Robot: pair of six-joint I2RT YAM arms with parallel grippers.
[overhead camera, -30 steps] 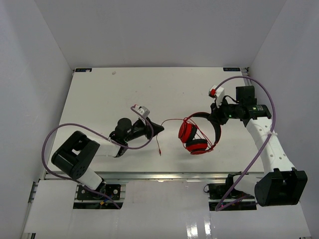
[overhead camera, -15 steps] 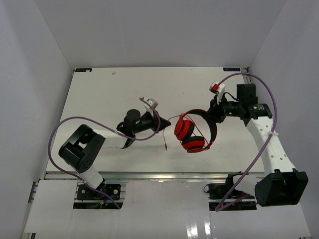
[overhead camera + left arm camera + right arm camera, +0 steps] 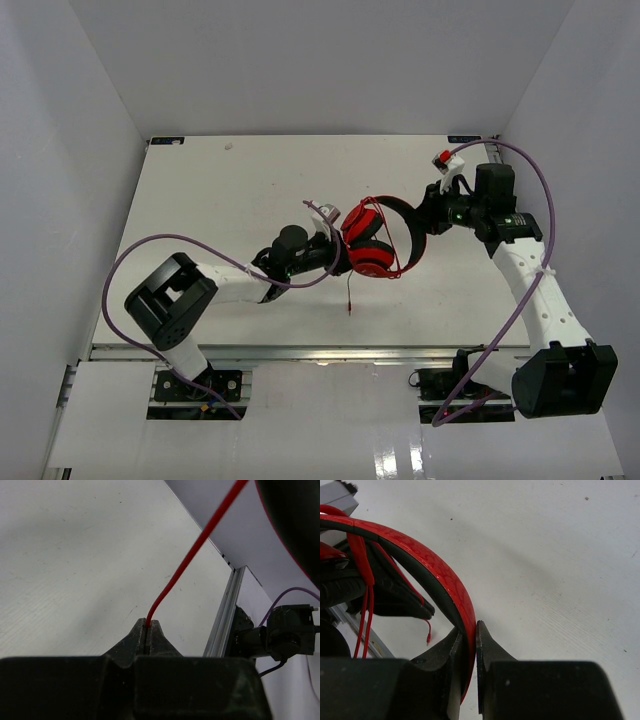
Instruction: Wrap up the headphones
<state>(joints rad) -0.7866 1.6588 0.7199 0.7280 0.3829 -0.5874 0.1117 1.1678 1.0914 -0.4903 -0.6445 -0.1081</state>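
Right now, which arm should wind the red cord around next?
Left. The left jaws pinch the cord beside the ear cups; the right jaws clamp the headband, steadying the headphones.

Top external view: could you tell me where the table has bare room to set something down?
Bare: the far-left corner and back edge of the table, plus a smaller patch between the headphones and the right arm. Crowded: the centre, where the left gripper and right gripper grip them.

Left arm [image 3: 228,284] and right arm [image 3: 536,295] white with black joints; purple cables [image 3: 295,589] loop alongside; gripper fingers [image 3: 491,654] black, perhaps plastic.
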